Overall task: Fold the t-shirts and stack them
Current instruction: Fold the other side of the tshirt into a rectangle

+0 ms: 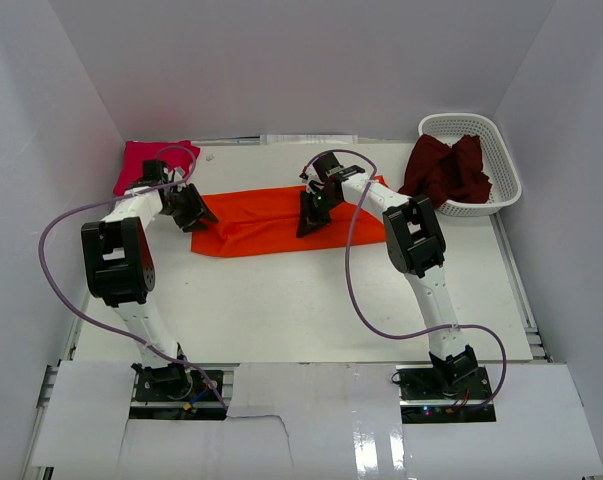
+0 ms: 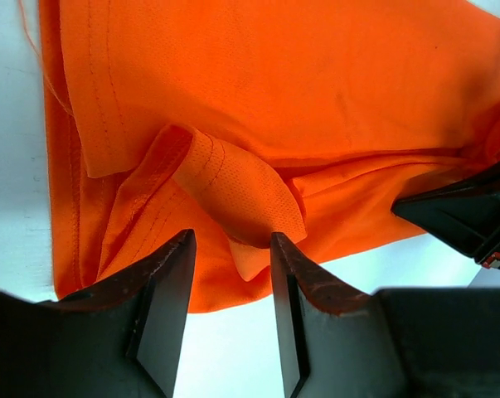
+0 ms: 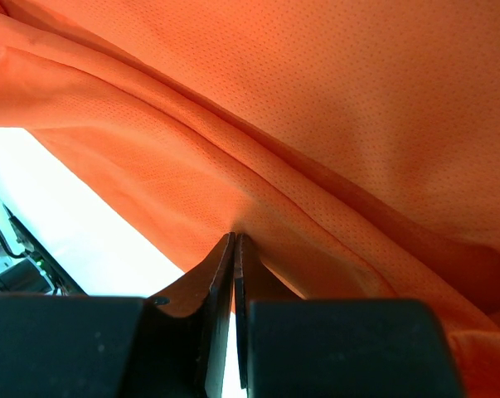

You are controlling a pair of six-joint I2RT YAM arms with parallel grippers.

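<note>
Fingers of the right gripper (image 3: pixel 235 237) press on the orange t-shirt (image 1: pixel 281 222) on the desk (image 1: pixel 311 310), apparently to hold it in place; left gripper (image 2: pixel 231 240) fingers stand spread at its edge.

The left arm (image 1: pixel 121 262) rises from its base at the near left, folds at the elbow and reaches far and slightly right. The left gripper (image 1: pixel 195 210) points down and to the right, low over the table. Its two fingers (image 2: pixel 165 303) stand apart with a clear gap between them.

The right arm (image 1: pixel 417 238) climbs from the near right base and stretches far and left. Its wrist bends back toward the near side. The right gripper (image 1: pixel 311 222) points down, its fingers pressed almost together, pressing on the orange t-shirt (image 1: pixel 251 226).
</note>
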